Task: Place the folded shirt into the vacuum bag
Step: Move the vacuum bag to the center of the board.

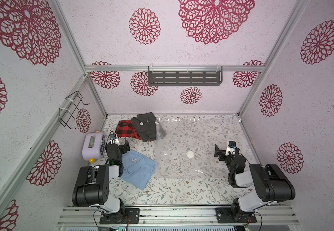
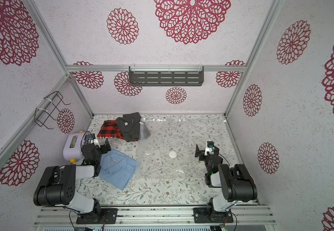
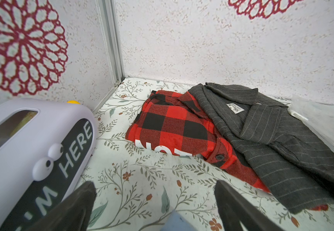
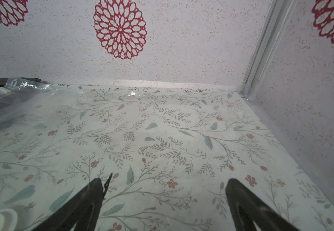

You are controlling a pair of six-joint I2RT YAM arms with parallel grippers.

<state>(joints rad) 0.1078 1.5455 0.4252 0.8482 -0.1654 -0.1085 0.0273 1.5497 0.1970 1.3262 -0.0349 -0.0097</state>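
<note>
Both hands empty. My left hand (image 1: 124,147) is spread wide with nothing between its fingers. My right hand (image 1: 218,153) is also spread, hovering.

The light blue folded shirt (image 1: 137,168) lies on the bench (image 1: 162,196) just below and behind the left hand, outside the bag. Its far edge meets the bag's rim; touching or tucked under, I cannot tell. The clear glossy plastic vacuum bag (image 1: 202,140) lies flat under the right hand, with its round white valve cap (image 1: 190,154) near that hand's fingers, on the side toward the left hand.

Risks as I judge them:
- The bag mouth looks flat, and I can't tell if the zip edge is open. If I push the shirt at it, the film probably bunches and slides away.
- The right hand would have to lift the top layer, and the slick film may slip out.
- Pinching a single layer of the blue shirt would unfold it.
- Wrong pick: a red-and-black plaid folded shirt (image 1: 126,130) and a dark grey pinstriped folded shirt (image 1: 146,128) lie just ahead of the left hand.
- The bag's corner overlaps the grey shirt, so tugging the bag could drag it.
- A lilac plastic box with white lettering (image 1: 94,146) sits close beside the left hand, so a wide swing knocks it.
</note>
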